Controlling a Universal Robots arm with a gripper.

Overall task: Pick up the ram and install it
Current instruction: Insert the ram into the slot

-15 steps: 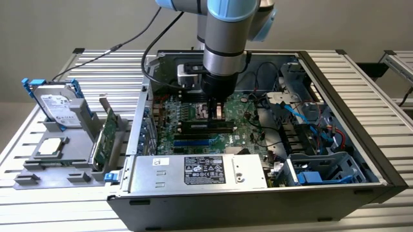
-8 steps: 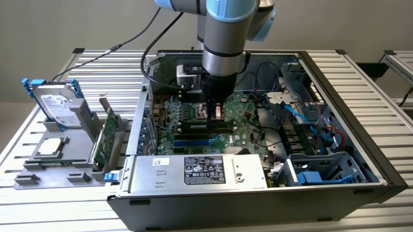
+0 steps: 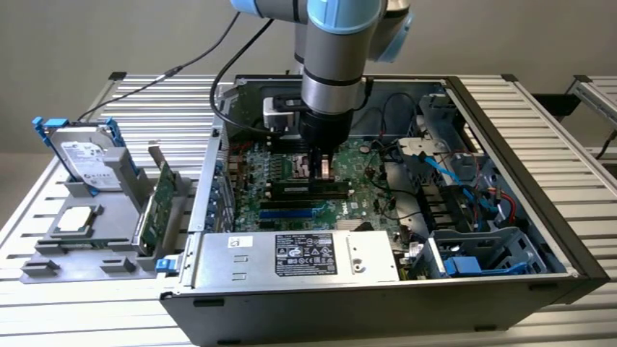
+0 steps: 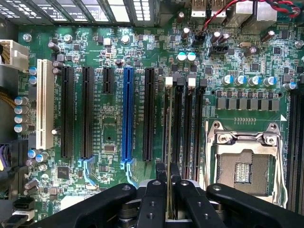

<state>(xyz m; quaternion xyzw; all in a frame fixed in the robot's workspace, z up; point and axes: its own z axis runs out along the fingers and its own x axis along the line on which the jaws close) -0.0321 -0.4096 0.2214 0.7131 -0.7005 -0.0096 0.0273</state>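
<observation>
Ram point(image 4: 169, 123) pinched edge-on in my tool point(image 4: 168, 172), hanging straight beneath it, long axis running parallel with the memory slots point(image 4: 179, 128) just below, I reckon.

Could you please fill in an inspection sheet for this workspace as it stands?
Surface: slatted metal table carrying an open computer case.
Job's things: the ram, seen edge-on, lined up along the memory slots.
Clutter: hard drive and expansion card standing in a grey holder on the exterior view's left.
Grippers: gripper shut on the ram, inside the case.
Cables: black cable from the arm; blue cables in the case.
Surroundings: plain wall; otherwise nothing seen.
</observation>
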